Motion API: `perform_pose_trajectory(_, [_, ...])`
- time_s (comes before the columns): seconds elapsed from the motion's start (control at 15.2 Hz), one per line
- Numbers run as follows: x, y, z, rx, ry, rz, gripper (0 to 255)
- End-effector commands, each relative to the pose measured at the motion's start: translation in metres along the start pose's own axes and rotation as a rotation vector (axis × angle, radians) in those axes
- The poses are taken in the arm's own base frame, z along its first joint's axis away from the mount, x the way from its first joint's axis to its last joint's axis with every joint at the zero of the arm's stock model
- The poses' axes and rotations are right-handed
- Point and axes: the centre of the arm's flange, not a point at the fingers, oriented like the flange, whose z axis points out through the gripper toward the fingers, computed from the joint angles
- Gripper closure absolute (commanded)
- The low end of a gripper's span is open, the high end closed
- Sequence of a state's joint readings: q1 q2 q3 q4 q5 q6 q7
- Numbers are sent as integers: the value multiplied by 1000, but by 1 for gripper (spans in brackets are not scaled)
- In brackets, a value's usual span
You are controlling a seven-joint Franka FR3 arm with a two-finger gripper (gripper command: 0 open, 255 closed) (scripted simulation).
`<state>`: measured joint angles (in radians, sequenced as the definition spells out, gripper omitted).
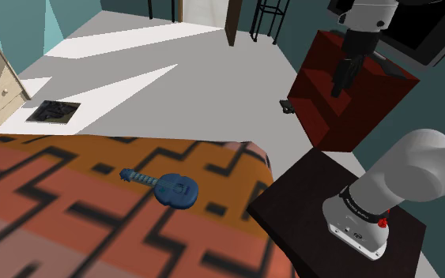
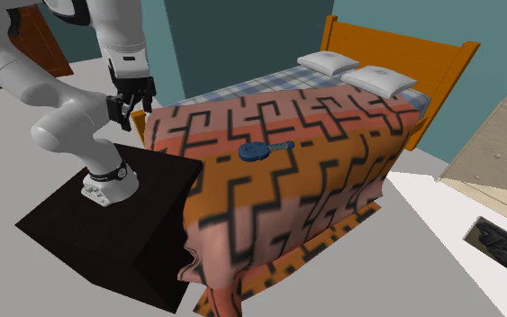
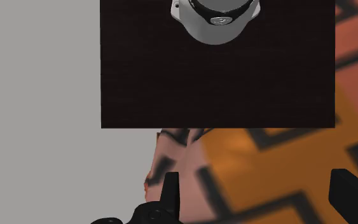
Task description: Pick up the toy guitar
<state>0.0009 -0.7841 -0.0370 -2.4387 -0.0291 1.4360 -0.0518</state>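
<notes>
Shoulder view: toy guitar (image 1: pixel 171 188) flat on bedspread (image 1: pixel 70 213), at 8 o'clock from gripper (image 1: pixel 341 85); neck toward 10 o'clock.
Second exterior view: toy guitar at 4 o'clock from gripper, well apart.
Wrist view: fingers (image 3: pixel 170 188) spread wide, empty, above stand (image 3: pixel 215 95).

There is a big bed (image 2: pixel 436 90) with an orange wood end. A blanket (image 2: pixel 269 194) lies on top of it and hangs down the sides. The blanket is orange and pink with black lines like a maze. In the wrist view its corner (image 3: pixel 273 165) hangs by the dark box.

A small blue toy guitar (image 2: pixel 262 150) lies flat on the blanket. In the shoulder view, the guitar (image 1: pixel 169 188) has its thin neck pointing to 10 o'clock.

In the second exterior view, between 1 and 2 o'clock from the guitar, a blue checked sheet (image 2: pixel 242 86) shows. On it lie a white pillow (image 2: pixel 328 61) and a second pillow (image 2: pixel 379 79), side by side.
</notes>
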Motion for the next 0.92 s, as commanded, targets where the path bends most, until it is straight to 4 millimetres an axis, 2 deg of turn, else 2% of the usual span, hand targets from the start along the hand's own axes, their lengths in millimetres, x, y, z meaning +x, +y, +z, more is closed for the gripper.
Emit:
perform_pose_trajectory(0.0, [0,0,0,0,0,0,0])
perform_pose_trajectory(0.86, [94,-112,81,-47,89,-136,0])
